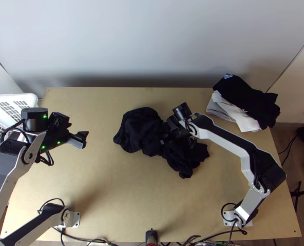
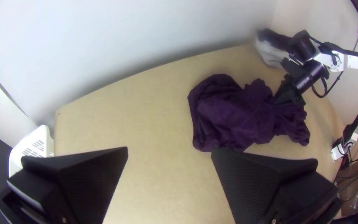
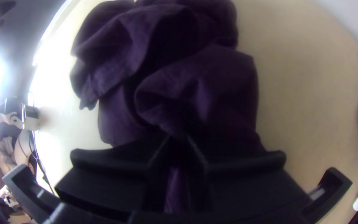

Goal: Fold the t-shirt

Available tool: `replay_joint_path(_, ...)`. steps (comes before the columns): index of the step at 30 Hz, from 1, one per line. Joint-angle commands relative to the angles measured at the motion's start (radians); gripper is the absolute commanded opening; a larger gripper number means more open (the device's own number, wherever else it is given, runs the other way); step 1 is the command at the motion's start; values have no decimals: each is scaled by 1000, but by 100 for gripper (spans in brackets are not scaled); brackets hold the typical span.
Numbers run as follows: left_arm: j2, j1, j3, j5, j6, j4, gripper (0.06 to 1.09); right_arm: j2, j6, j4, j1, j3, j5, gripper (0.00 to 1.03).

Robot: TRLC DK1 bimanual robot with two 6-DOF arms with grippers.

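open table left of shirt, right arm above

left gripper spread wide | right gripper lowered, seemingly closed

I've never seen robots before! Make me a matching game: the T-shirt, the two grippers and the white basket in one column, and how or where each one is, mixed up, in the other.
Things:
1. T-shirt
2. Left gripper
3. Right gripper
4. White basket

How or where:
A. Fingers apart, with nothing between them
B. Slotted, by the table's left side
C. Dark and bunched up on the table
D. Down at the dark cloth

Right pairs: 1-C, 2-A, 3-D, 4-B
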Motion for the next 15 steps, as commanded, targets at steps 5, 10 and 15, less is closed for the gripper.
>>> replay_joint_path(5,-11,14,-9,0,11,-3,104,-176,69,-15,-138,-5,-1,3)
replay_joint_path(10,-9,14,-17,0,9,5,104,-298,85,-15,-247,-15,-1,3)
replay_joint_path(15,0,9,-14,0,9,16,104,-320,99,-15,-362,-60,8,3)
